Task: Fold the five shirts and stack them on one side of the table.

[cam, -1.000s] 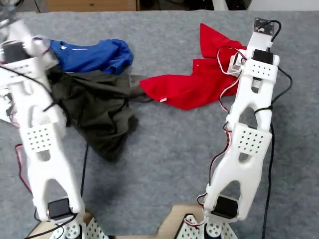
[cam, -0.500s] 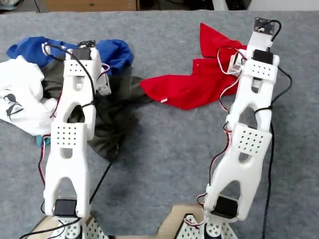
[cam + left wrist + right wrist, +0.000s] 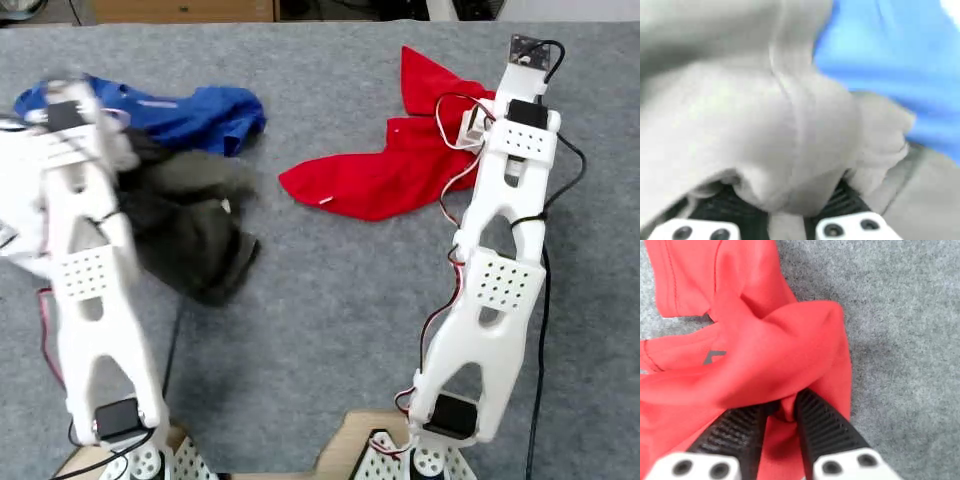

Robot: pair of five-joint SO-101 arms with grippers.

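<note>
Shirts lie unfolded on your table [image 3: 330,300], four in plain sight. The red shirt [image 3: 385,170] sits on the far right, its long axis running left to right, with one end pointing toward the table's middle and a flap turned up toward the far edge. It is rumpled, and a small grey mark shows near a seam (close up in the right wrist view). Your right gripper [image 3: 782,406] is pinched tight on a raised fold of it. The blue shirt [image 3: 190,112] is bunched along the far left, also lying left to right. Touching its near side, the grey shirt [image 3: 195,230] is a crumpled heap trailing toward the near right, partly under your left arm. Your left gripper [image 3: 785,200] is clamped on a thick wad of grey cloth, with blue just beyond it.
</note>
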